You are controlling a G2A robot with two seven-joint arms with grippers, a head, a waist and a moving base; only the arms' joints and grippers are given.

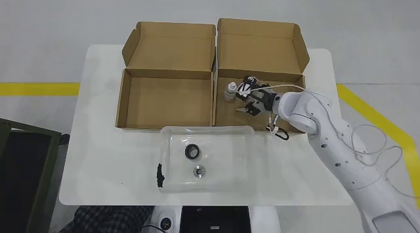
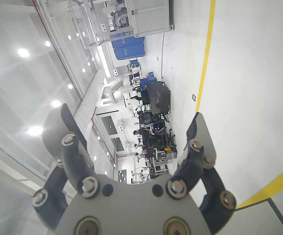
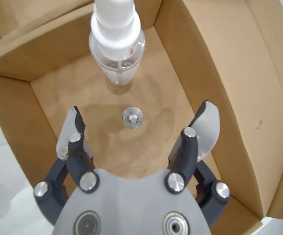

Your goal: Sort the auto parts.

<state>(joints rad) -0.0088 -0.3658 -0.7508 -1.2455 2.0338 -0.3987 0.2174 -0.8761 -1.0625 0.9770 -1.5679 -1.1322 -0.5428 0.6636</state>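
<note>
Top view: white table (image 1: 98, 167) with two cardboard boxes side by side at its 12 o'clock half, left box (image 1: 167, 102) and right box (image 1: 262, 49), lids folded back. Clear tray (image 1: 205, 131) sits at the table's 6 o'clock, just in front of the boxes. Inside the tray are a black ring (image 1: 192, 151) toward 11 o'clock, a silver disc (image 1: 198, 172) near centre, and a black strip (image 1: 159, 175) against the 9 o'clock wall. Right arm comes in from 4 o'clock. Right gripper (image 1: 244, 102) is inside the right box, at its 9 o'clock side, near a spray bottle (image 1: 231, 91) standing upright by that wall. Finger spread is hard to read here, and the box floor under the gripper is hidden.

Left wrist view: left gripper (image 2: 131, 123) has its fingers spread wide with nothing between them. It points out at a hall floor with a yellow line (image 2: 206, 50), with no table in sight.

Right wrist view: right gripper (image 3: 141, 112) has its fingers apart and grips nothing. A small metal stud (image 3: 132, 121) lies on the box floor between the fingers, untouched. The spray bottle (image 3: 117, 50) stands just beyond the stud, close to a corner of the right box (image 3: 229, 74).
</note>
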